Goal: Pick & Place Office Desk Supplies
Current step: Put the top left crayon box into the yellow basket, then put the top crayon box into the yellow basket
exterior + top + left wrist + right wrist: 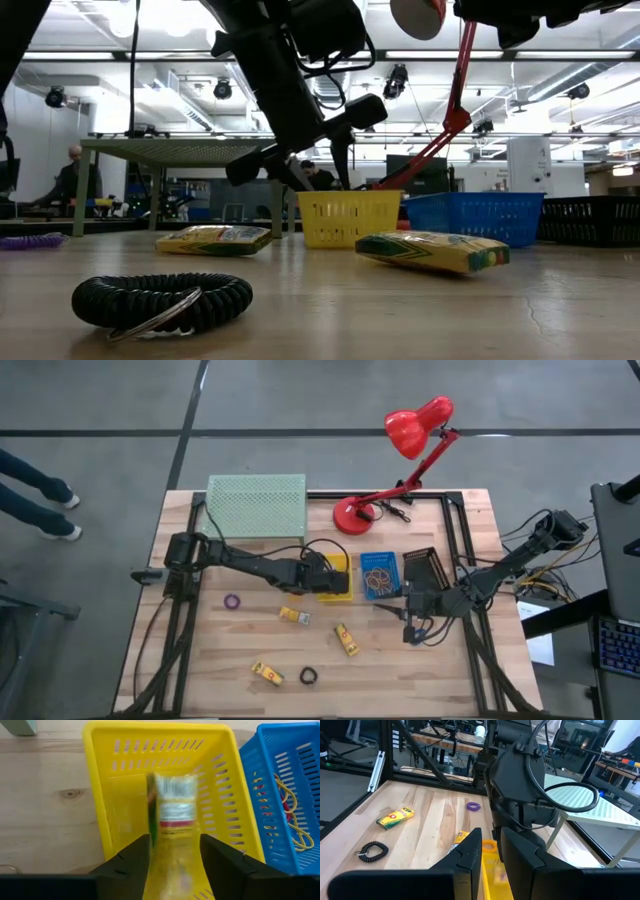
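1. Step in hand: drop-off. Left tool (175, 851) hangs over the yellow basket (100, 800); a yellow packet (172, 812) shows between and just past its fingers, blurred, inside the basket walls
2. Left fingers stand apart with a gap either side of the packet, so it looks let go or nearly so; can't tell if it's touching the basket floor
3. Right tool (491, 852) waits well above the table near the black basket (425, 567), fingers close together with a narrow gap, nothing visible between them
4. Left to sort, out on the table (470, 690): three yellow packets (293, 616) (346, 639) (267, 673), purple ring (232, 601), black coil ring (308, 676). Blue basket (380, 575) holds rubber bands (292, 827)
5. Next, my read: lift the left tool straight up clear of the basket rim, then go for the nearest packet; it lies flat, so the grasp has to come down across the short side
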### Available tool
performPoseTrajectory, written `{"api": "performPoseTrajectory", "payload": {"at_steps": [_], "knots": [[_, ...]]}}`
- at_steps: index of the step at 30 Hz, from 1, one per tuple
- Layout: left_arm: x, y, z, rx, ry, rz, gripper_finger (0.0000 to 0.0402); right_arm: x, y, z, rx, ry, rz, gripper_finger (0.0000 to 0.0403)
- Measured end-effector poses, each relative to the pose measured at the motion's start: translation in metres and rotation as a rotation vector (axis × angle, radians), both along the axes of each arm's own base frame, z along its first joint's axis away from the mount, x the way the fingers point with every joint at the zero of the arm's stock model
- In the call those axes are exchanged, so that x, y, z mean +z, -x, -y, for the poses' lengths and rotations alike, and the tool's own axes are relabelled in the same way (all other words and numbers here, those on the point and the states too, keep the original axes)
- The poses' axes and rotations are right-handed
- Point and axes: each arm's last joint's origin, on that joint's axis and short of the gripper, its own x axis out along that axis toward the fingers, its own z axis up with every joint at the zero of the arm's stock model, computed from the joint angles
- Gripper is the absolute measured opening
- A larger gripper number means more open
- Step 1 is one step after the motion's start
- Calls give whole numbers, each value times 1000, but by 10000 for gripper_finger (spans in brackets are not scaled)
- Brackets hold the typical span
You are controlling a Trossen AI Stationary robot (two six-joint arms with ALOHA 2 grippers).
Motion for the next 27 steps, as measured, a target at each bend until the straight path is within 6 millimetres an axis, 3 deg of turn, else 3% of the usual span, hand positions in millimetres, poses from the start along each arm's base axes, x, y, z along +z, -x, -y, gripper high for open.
{"api": "performPoseTrajectory", "payload": {"at_steps": [10,18,23,27], "knots": [[0,0,0,-2,-2,3,239,0,0,0,0,0,0,68],[8,-2,0,-38,-23,11,247,0,0,0,0,0,0,68],[25,-6,1,-157,-105,10,244,0,0,0,0,0,0,68],[38,-10,7,-418,-258,-63,244,0,0,0,0,0,0,68]]}}
